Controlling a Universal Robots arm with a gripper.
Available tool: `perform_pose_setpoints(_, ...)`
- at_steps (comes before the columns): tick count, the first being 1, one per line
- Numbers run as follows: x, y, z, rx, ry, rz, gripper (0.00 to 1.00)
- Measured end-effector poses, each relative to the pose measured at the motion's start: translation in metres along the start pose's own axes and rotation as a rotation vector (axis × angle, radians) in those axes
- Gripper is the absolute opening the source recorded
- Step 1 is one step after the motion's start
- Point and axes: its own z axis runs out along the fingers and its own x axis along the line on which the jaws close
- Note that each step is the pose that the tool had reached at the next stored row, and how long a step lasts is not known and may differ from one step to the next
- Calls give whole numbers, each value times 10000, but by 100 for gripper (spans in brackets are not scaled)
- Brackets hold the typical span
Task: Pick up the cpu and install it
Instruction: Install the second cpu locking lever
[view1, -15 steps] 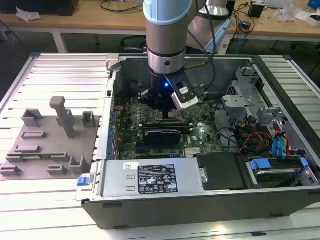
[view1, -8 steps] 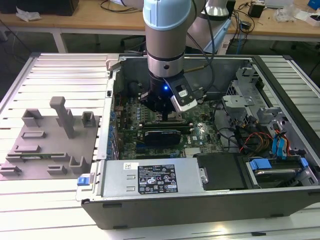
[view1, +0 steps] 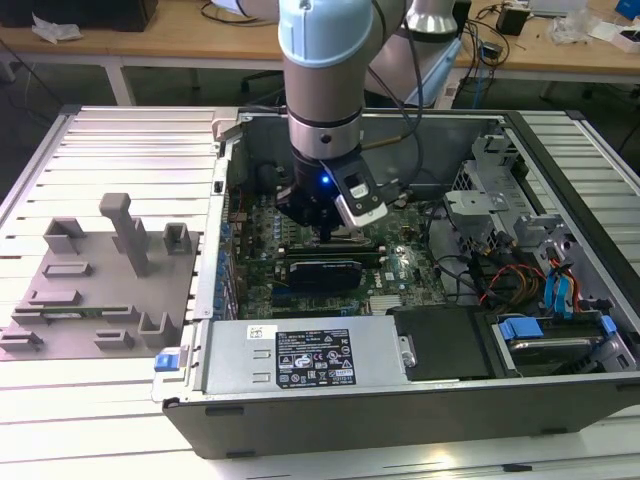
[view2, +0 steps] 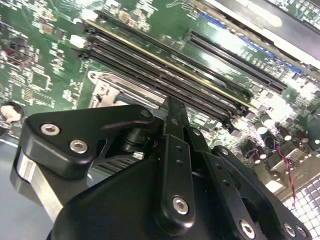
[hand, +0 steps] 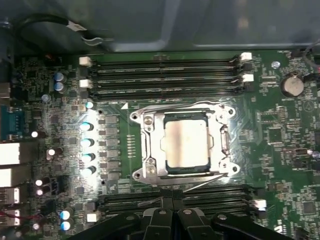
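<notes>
1. The cpu (hand: 187, 144), a flat square with a dull silvery top, is sitting in the metal-framed socket (hand: 145, 150) at the centre of the first wrist view, so the seating step appears largely done.
2. The gripper (hand: 172, 212), black and bolted, is hovering at the lower edge of that view, just beside the socket; its fingers are lying together, gripping nothing.
3. The green motherboard (hand: 280, 135) is carrying long black memory slots (hand: 162, 75) above the socket.
4. In the exterior view the gripper (view1: 325, 232) is hanging inside the open grey computer case (view1: 400, 410).
</notes>
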Motion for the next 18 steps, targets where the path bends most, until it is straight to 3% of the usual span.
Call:
perform_pose_setpoints(3,53,-4,17,-17,-4,1,11)
perform_pose_setpoints(6,118,-10,55,-145,3,-4,11)
perform_pose_setpoints(10,127,-15,85,-327,19,-67,11)
perform_pose_setpoints(15,128,-17,100,-423,44,-306,11)
perform_pose_setpoints(16,138,-82,120,-809,83,-592,11)
perform_pose_setpoints(17,138,-140,133,-891,83,-588,11)
perform_pose_setpoints(18,146,-147,156,-937,86,-587,11)
